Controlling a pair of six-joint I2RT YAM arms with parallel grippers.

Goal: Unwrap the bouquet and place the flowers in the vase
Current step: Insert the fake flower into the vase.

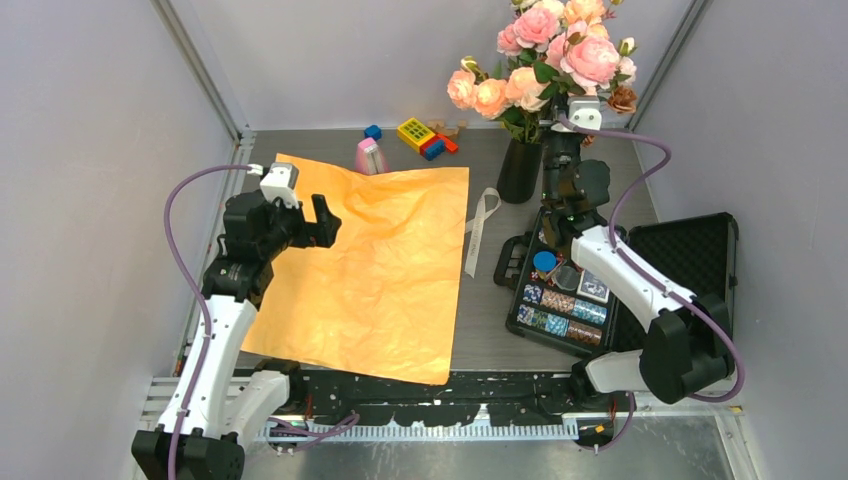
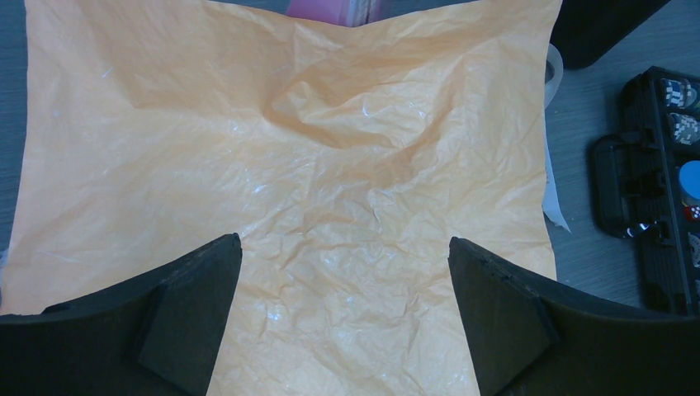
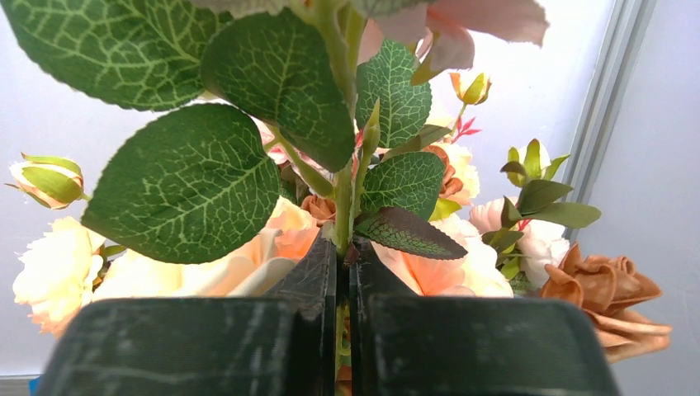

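Note:
The bouquet's orange wrapping paper (image 1: 375, 265) lies spread flat on the table, also filling the left wrist view (image 2: 330, 148). Its cream ribbon (image 1: 482, 228) lies loose by the paper's right edge. The flowers (image 1: 560, 50), pink and peach roses, stand above the black vase (image 1: 519, 172) at the back. My right gripper (image 1: 563, 140) is just right of the vase, shut on a green stem (image 3: 342, 223) among the leaves; the stem's lower end is hidden. My left gripper (image 1: 318, 222) hangs open over the paper's upper left part, nothing between its fingers (image 2: 194, 313).
A pink metronome (image 1: 370, 155) and toy blocks (image 1: 425, 137) sit at the back behind the paper. An open black case (image 1: 690, 255), with a tray of small items (image 1: 560, 300), lies at the right under my right arm. Grey walls close in both sides.

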